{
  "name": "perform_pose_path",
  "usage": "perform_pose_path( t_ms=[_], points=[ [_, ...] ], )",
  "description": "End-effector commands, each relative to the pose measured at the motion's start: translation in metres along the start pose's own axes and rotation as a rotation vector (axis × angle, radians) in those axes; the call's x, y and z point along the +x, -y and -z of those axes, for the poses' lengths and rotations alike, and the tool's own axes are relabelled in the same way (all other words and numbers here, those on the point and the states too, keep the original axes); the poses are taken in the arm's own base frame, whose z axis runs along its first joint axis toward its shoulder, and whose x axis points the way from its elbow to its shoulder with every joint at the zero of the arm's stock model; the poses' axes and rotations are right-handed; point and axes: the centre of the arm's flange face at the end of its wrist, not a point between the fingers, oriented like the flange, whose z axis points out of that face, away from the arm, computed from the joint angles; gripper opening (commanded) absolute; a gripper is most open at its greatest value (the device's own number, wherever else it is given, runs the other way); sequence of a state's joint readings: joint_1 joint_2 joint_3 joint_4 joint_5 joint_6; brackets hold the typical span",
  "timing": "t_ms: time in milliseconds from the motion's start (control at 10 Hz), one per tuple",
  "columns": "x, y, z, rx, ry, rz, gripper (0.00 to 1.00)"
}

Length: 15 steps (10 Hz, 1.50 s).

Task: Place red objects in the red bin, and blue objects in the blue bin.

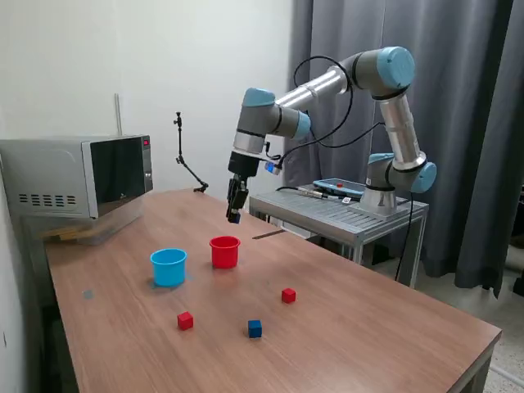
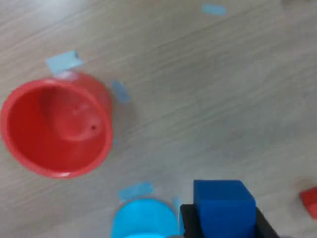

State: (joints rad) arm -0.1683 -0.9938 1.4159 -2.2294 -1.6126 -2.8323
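Observation:
My gripper (image 1: 235,214) hangs in the air above and just in front of the red bin (image 1: 224,251), shut on a dark-blue cube (image 2: 223,206) that shows between the dark fingers (image 2: 188,220) in the wrist view. The red bin (image 2: 54,129) stands upright and looks empty. The light-blue bin (image 1: 169,267) stands on its exterior-view left; only part of its rim (image 2: 143,218) shows in the wrist view. On the table nearer the front lie two red cubes (image 1: 186,320) (image 1: 288,295) and another blue cube (image 1: 255,328). One red cube (image 2: 309,201) peeks in at the wrist view's edge.
A microwave (image 1: 78,176) sits at the table's back on the exterior view's left. A thin black stand (image 1: 187,160) rises behind the bins. The arm's base is on a metal cart (image 1: 340,214) beside the table. Blue tape marks (image 2: 63,61) dot the wood.

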Motion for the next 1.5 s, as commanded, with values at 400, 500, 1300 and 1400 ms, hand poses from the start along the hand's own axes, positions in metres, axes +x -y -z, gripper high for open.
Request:
perform_pose_path(
  t_ms=[400,500,1300,1400],
  points=[
    [-0.013,-0.112,-0.037,-0.151,-0.033,-0.064,0.00],
    [-0.011,-0.121,-0.046,-0.161,-0.035,-0.066,0.00],
    [-0.011,-0.113,-0.108,-0.093,-0.019,-0.065,0.00],
    [-0.011,-0.114,-0.116,-0.087,-0.017,-0.065,0.00]
  ],
)
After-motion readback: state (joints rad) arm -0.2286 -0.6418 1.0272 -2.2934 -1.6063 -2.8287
